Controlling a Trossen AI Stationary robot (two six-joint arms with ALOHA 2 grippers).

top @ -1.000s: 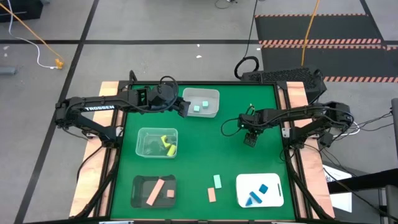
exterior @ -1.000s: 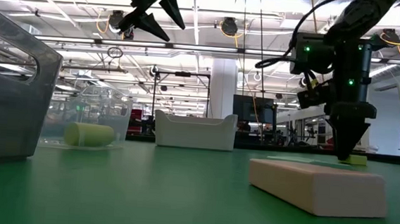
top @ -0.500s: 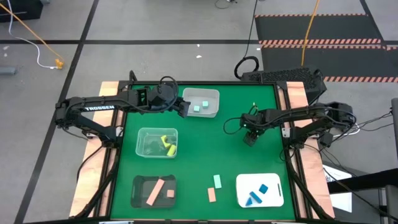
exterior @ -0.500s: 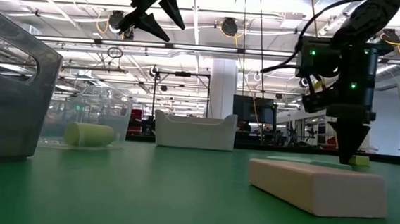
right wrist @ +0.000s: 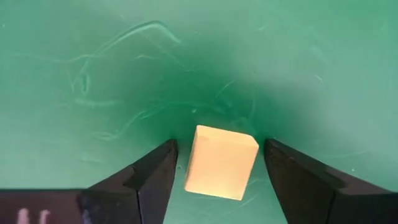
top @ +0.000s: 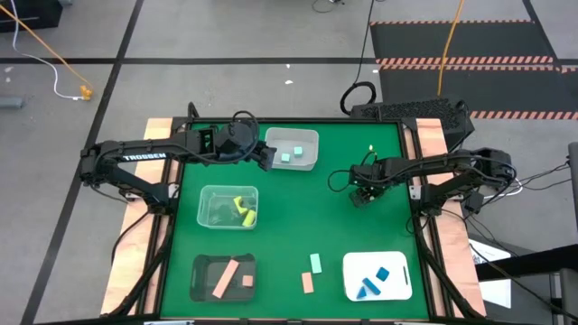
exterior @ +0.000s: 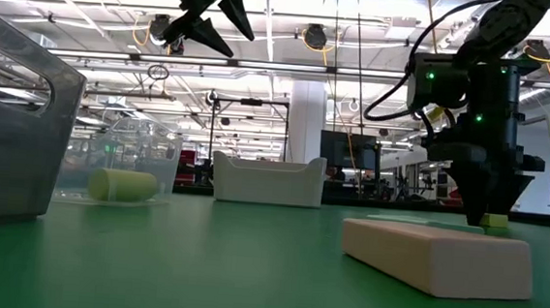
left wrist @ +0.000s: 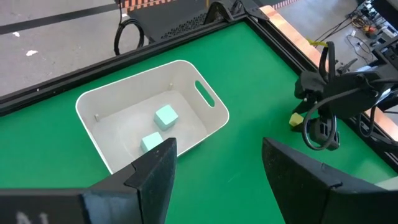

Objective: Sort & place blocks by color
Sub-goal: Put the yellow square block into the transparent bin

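Note:
My right gripper points straight down at the table's right middle and is open. Its fingers stand on either side of a small yellow block that rests flat on the green table, with a narrow gap on each side. The low view shows this block at the fingertips. My left gripper hangs high at the far left, open and empty, above the near edge of a white bin that holds two mint green blocks.
A clear container with yellow blocks stands at the left middle. A dark tray with tan-pink blocks is at the near left, and a white tray with blue blocks at the near right. A mint block and a tan-pink block lie loose between them.
My right gripper has rolled about the line it points along and has sunk a little, so that its fingers now stand around the yellow block. The block has stayed where it was.

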